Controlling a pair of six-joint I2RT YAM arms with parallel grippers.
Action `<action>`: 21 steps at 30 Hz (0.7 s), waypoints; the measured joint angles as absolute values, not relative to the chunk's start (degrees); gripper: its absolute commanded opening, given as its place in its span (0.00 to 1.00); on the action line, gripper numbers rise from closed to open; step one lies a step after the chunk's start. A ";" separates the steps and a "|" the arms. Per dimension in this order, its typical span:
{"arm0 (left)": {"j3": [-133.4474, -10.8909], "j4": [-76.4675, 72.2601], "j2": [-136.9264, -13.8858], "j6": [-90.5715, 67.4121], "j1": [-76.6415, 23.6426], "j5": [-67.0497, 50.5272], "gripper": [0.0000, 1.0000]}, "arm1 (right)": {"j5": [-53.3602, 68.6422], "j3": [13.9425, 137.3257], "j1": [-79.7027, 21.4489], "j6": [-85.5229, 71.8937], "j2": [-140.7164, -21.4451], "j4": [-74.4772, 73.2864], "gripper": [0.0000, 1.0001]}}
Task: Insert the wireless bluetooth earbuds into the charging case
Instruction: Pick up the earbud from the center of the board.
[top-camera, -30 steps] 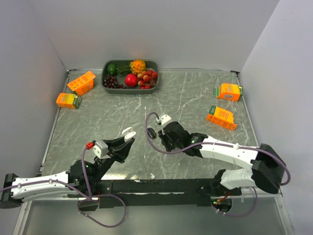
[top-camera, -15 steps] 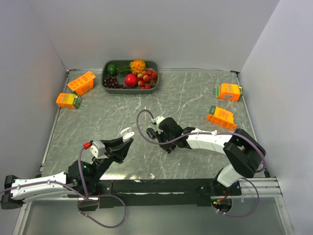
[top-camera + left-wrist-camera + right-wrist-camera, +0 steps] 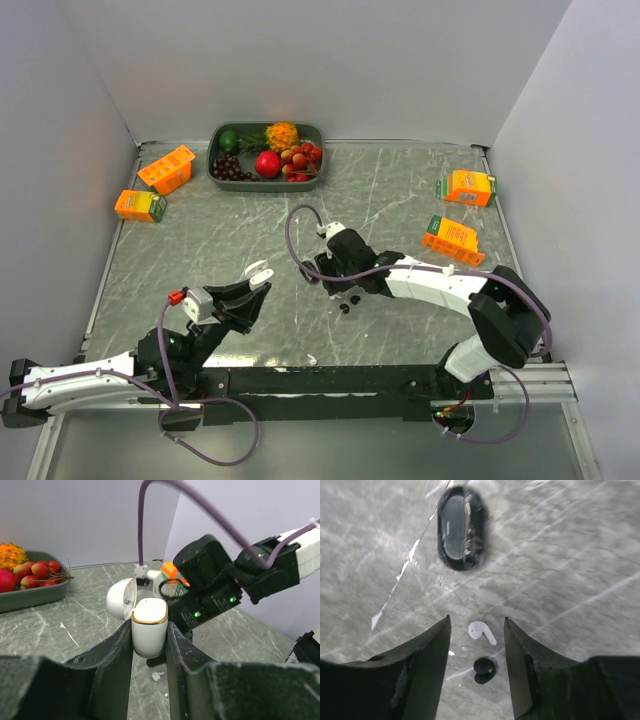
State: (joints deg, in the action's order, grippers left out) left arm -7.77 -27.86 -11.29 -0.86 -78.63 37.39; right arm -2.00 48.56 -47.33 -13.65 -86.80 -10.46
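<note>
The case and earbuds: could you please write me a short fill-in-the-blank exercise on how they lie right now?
1. The left gripper is shut on the white case, whose lid stands ___.
2. Between the fingers of the right gripper lies a ___ earbud on the table.
3. The black earbud lies beside it, and the right gripper holds ___.

Missing words: open; white; nothing.

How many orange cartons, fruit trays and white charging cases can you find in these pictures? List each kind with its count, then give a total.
orange cartons: 4
fruit tray: 1
white charging case: 1
Total: 6
</note>
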 measured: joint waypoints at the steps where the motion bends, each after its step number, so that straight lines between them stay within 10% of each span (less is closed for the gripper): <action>1: -7.77 -27.77 -11.20 -0.86 -78.63 37.39 0.01 | -2.63 48.97 -47.37 -14.11 -86.30 -11.14 0.47; 21: -7.68 -26.85 -10.26 -0.89 -78.63 37.41 0.01 | -13.15 50.39 -56.75 -11.00 -90.63 -17.58 0.43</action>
